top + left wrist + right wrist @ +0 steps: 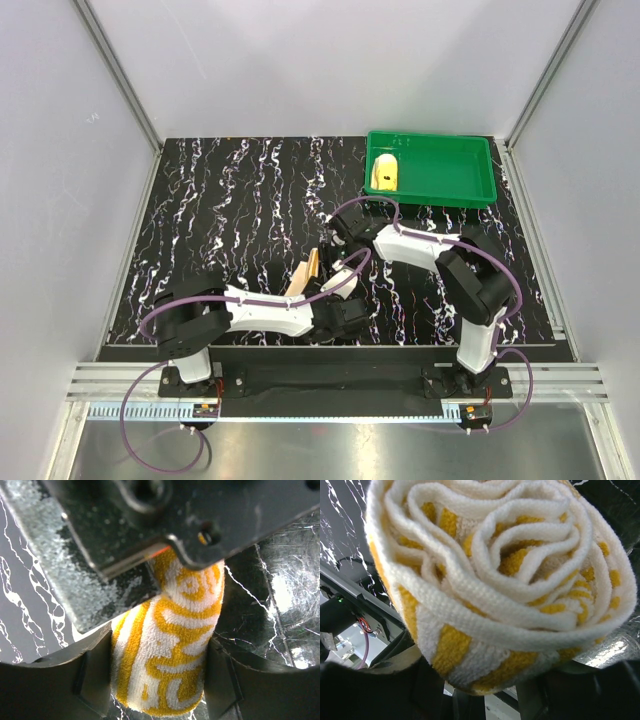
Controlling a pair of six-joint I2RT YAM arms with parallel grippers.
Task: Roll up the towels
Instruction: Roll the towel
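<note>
Two towels are showing here, one striped, one plain yellow, and a single green tray [450, 178] is sitting at the far right of the dark marbled surface [230, 200]. The tray is holding exactly one thing: the yellow towel [386, 173], lying rolled up at the tray's left end, near its left wall.

Down near the front centre of the surface, the two pincers are meeting on the one striped towel [175, 610]. It is wound into a thick roll, orange-yellow and cream bands curling round it, well apart from the tray. The left pincer [160, 652] is gripping it: the roll is sitting between the two fingers [90, 680], touching both on either side. The black body of the right pincer [480, 697] is looming over the far part of the roll in the left wrist view.

From the right wrist, the roll's end is filling the picture, its cream edge spiralling inward in several turns around a yellow core. The right pincer is opening at the roll, with its lower side down between the dark fingers [590, 692]. From above, only a tan sliver of the roll is peeking out between the two wrists
</note>
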